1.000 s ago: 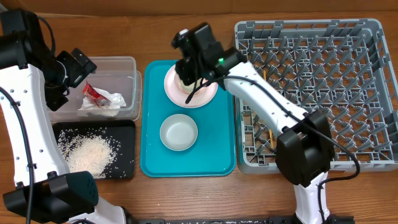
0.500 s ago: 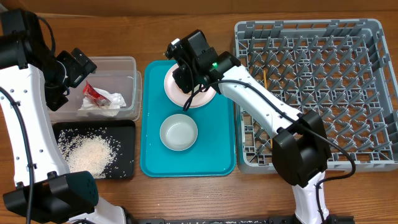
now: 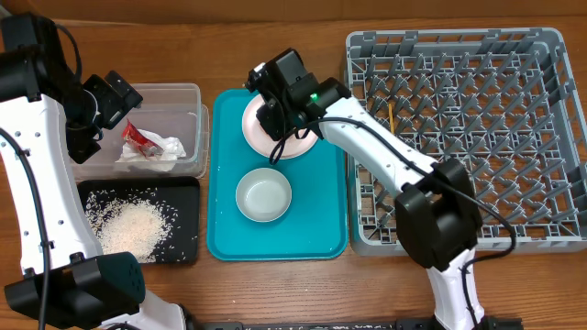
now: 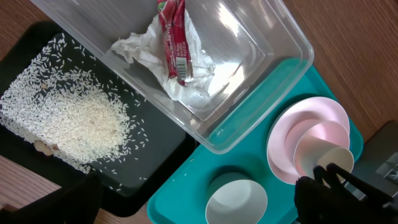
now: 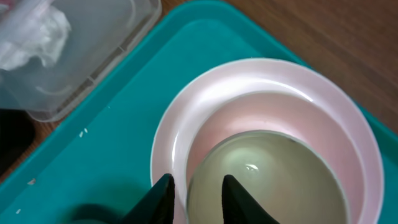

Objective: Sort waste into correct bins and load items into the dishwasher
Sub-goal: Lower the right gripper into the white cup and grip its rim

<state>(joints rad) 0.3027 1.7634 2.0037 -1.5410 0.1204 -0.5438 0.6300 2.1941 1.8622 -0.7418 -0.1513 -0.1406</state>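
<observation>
**Operator:** Where's the small whitish bowl (image 5: 267,180)?

**Spotter:** It's nested in the pink bowl on the pink plate (image 5: 205,87) on the teal tray (image 5: 118,106). Your right gripper (image 5: 199,196) is narrowly parted astride the bowl's near rim. I cannot tell whether it's pinching yet.

**Operator:** How will it handle?

**Spotter:** Probably light, stiff and glossy, so slippery. Take the wall just under the lip, squarely, or you may drag the plate along. Your left gripper (image 3: 117,94) is wide open and empty.

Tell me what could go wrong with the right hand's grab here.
1. The right hand straddles the rim of the whitish bowl nested in the pink one; it may lift both, and one could slip out.
2. A pinch at the rim alone may let the load tilt and drop onto the tray.
</observation>
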